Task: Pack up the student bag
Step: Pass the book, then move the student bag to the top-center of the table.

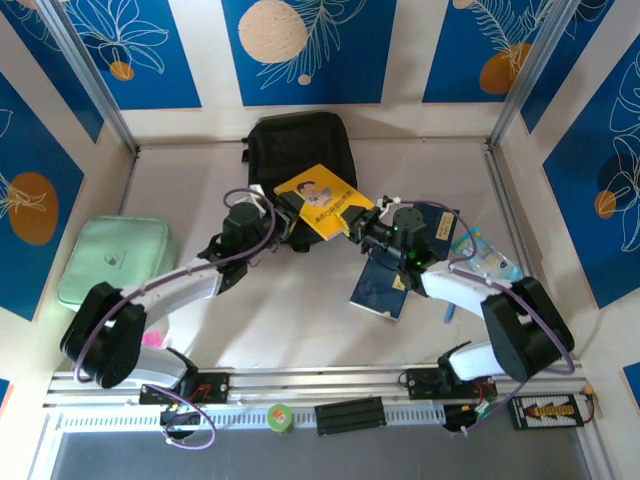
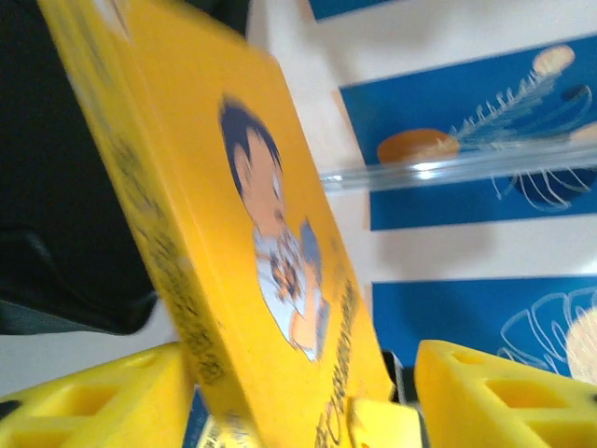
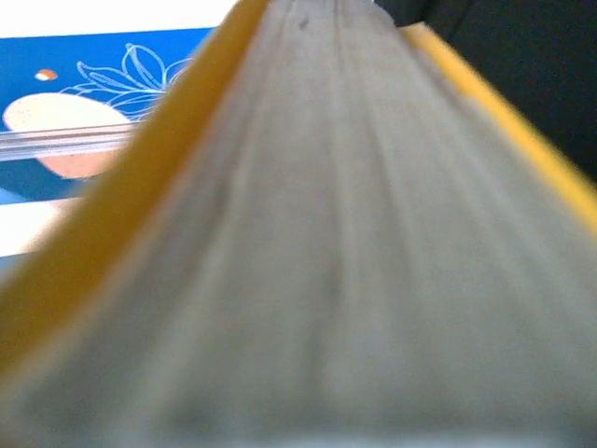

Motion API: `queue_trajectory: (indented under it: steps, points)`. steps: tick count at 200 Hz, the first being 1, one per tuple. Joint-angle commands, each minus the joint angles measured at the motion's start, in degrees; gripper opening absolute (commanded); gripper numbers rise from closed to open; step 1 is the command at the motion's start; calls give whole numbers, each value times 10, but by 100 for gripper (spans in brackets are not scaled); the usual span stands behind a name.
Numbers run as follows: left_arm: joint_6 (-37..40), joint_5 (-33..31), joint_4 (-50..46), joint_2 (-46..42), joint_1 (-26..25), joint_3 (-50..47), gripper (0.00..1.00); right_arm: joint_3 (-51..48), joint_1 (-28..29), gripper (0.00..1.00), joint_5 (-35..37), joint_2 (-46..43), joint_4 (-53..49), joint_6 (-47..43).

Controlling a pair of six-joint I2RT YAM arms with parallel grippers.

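From above, the black student bag point(image 1: 300, 140) lay at the 12 o'clock end of the table point(image 1: 290, 320), against the back wall. A yellow book point(image 1: 322, 200) was tilted over the bag's near edge, and both arms met at it. The left gripper point(image 1: 278, 208) was at the book's 9 o'clock corner and the right gripper point(image 1: 356, 226) at its 4 o'clock edge. A mint-green pouch point(image 1: 115, 260) sat at the table's 9 o'clock side, well apart from the bag. A dark blue book point(image 1: 383, 288) lay flat at 4 o'clock from the yellow one, under the right arm. A light blue packet point(image 1: 482, 255) rested near the 3 o'clock wall, and a roll of green tape point(image 1: 280, 417) sat on the rail at 6 o'clock.

The left wrist camera showed the yellow book point(image 2: 270, 243) standing up between the yellow fingers point(image 2: 93, 401) of the left gripper point(image 2: 298, 411). The jaws were set wide around it. The 9 o'clock finger lay against the spine, but it could not be told whether the pair clamped it. The dark fabric of the student bag point(image 2: 56, 187) filled the 9 o'clock side behind the book.

The right wrist camera looked straight along the book's grey page edges point(image 3: 326, 261), with the student bag point(image 3: 504, 47) at 1 o'clock. The right gripper's grip could not be told.
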Motion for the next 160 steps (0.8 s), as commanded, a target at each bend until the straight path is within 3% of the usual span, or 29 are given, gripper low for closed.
queue_trajectory:
  steps: [1, 21, 43, 84, 131, 160]
  points:
    - [130, 8, -159, -27, 49, 29, 73, 5, -21, 6, 16, -72, -126, -95]
    - [230, 56, -258, 2, 91, 90, 75, 29, -32, 6, 32, -117, -254, -170]
    - [323, 98, -314, 60, 105, 170, 75, 30, -37, 6, 43, -143, -308, -208]
    - [377, 154, -345, 182, 107, 282, 74, 23, -47, 6, 31, -152, -337, -221]
    - [425, 91, -440, 295, 113, 380, 69, 30, -50, 6, 31, -141, -391, -230]
    - [435, 60, -471, 303, 113, 359, 67, 18, -54, 6, 33, -139, -406, -231]
